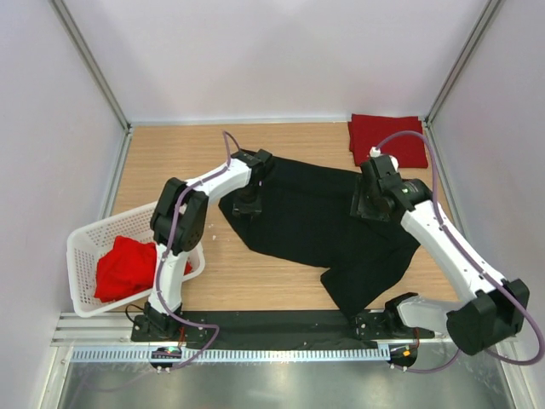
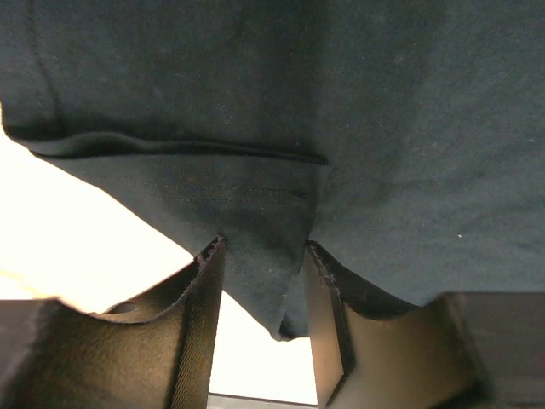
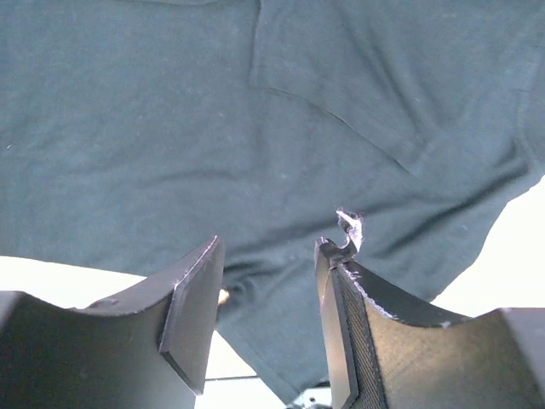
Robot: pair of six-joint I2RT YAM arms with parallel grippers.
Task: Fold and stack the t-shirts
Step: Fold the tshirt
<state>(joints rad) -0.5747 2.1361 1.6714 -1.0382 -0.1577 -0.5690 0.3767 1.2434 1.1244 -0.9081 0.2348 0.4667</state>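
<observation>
Black shirt (image 1: 315,221) lies spread and rumpled across the middle of the table (image 1: 170,162), from centre frame down to lower right in the top view. Its lower end reaches the dark strip by the right arm's base.

A folded red shirt (image 1: 387,141) sits in the upper right corner, just beside the black cloth; the right wrist hides whether they touch. At lower left a white basket (image 1: 85,247) holds a crumpled red shirt (image 1: 128,268). The left arm's elbow hangs over the basket's right rim and covers part of it. Pale walls close the table on three sides, and a purple cable loops along each arm.

The left arm rises from lower left, bends above the basket, then reaches up and right. Its left gripper (image 1: 249,204) points down onto the black cloth's left edge. In the left wrist view the left gripper (image 2: 264,247) has its jaws partly apart and straddles a hemmed corner. We cannot tell whether they press it.

The right arm folds out to the lower right, then runs up and left. Its right gripper (image 1: 368,207) points down at the upper right part of the black cloth. In the right wrist view the right gripper (image 3: 268,243) stands with a moderate gap over the cloth's edge, gripping nothing we can see.
</observation>
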